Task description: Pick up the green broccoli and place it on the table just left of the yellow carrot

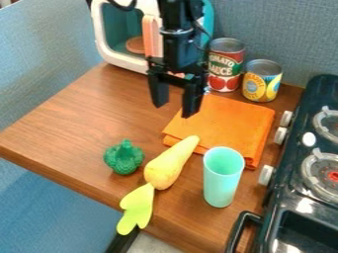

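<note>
Gripper (174, 110) – open, nr orange cloth (228, 123)

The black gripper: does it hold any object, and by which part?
Nothing is held: the gripper hangs open above the table, with nothing between its fingers.

The red can (225, 66) reads "TOMATO SAUCE" — the yellow can (261, 84) bears lettering too small to tell.
</note>
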`<action>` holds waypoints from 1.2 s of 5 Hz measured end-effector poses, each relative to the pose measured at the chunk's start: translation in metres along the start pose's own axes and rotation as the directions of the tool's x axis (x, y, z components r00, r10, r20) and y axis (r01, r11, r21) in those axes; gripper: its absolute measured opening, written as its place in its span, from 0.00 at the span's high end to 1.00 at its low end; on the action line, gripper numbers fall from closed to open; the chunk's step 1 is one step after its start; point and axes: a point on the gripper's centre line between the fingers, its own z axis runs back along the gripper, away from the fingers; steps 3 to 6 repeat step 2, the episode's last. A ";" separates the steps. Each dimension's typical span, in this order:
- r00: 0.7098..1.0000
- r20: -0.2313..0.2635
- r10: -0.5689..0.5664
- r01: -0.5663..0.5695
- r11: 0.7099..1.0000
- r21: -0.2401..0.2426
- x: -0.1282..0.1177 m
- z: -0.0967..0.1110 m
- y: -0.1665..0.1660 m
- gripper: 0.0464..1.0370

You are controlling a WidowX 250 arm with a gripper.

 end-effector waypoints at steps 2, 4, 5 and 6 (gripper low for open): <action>0.998 0.053 0.035 -0.035 0.999 0.001 0.024 -0.005 -0.019 0.04; 0.998 0.053 0.035 -0.035 0.999 0.001 0.024 -0.005 -0.019 0.04; 0.998 0.053 0.035 -0.035 0.999 0.001 0.024 -0.005 -0.019 0.04; 0.998 0.053 0.035 -0.035 0.999 0.001 0.024 -0.005 -0.019 0.04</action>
